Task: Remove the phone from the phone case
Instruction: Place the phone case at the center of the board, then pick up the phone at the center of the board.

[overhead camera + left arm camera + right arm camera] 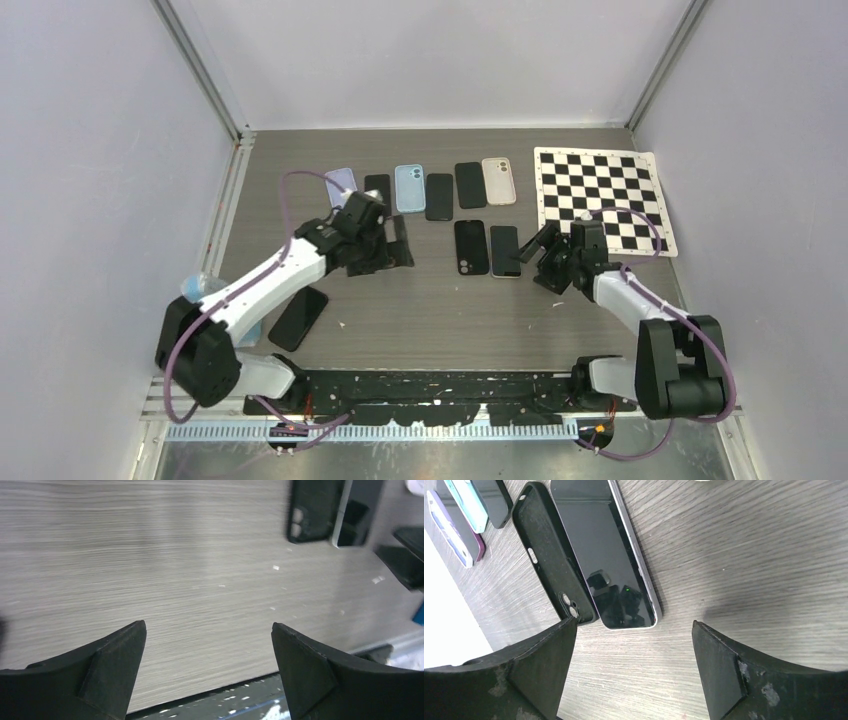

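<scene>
Right pincer [634,625] released, just short of the empty black case [549,555] lying open side up beside a bare phone [604,555]; left pincer [208,626] released too, over table [150,555].

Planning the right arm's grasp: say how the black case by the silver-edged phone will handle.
The case looks matte and rubbery: likely grippy, not slippery. Lying flat, it shouldn't roll; a push could slide it into the phone alongside. It's empty, so light and floppy.
</scene>
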